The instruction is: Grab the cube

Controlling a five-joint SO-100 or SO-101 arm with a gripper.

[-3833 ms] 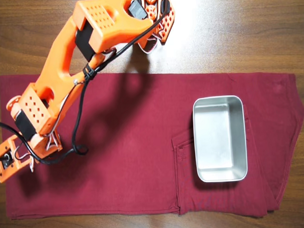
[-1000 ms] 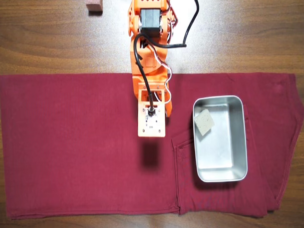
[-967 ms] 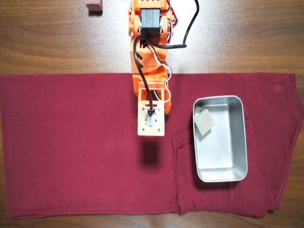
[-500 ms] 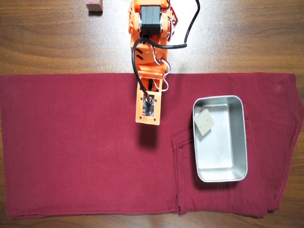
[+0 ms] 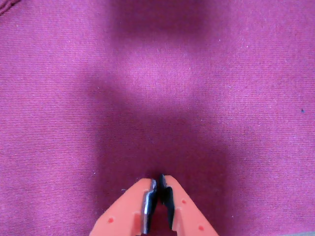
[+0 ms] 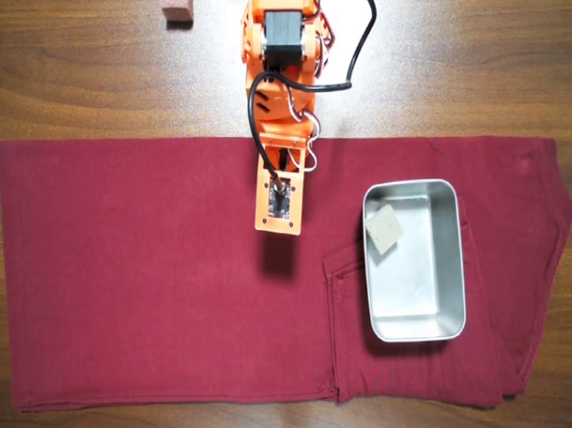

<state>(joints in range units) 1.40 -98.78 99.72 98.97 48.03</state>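
Note:
The small pale grey-beige cube [image 6: 384, 229] lies inside the metal tray [image 6: 452, 265], in its upper left corner, in the overhead view. It does not show in the wrist view. My orange gripper [image 5: 158, 181] is shut and empty, its tips together over bare dark red cloth [image 5: 59, 123]. In the overhead view the arm [image 6: 278, 200] hangs over the cloth, left of the tray and apart from the cube; the fingers are hidden under the wrist there.
The dark red cloth [image 6: 128, 276] covers most of the wooden table [image 6: 74, 71]. A reddish-brown block [image 6: 177, 6] sits on the wood at the top edge. The arm's base [image 6: 282, 36] stands at the top centre.

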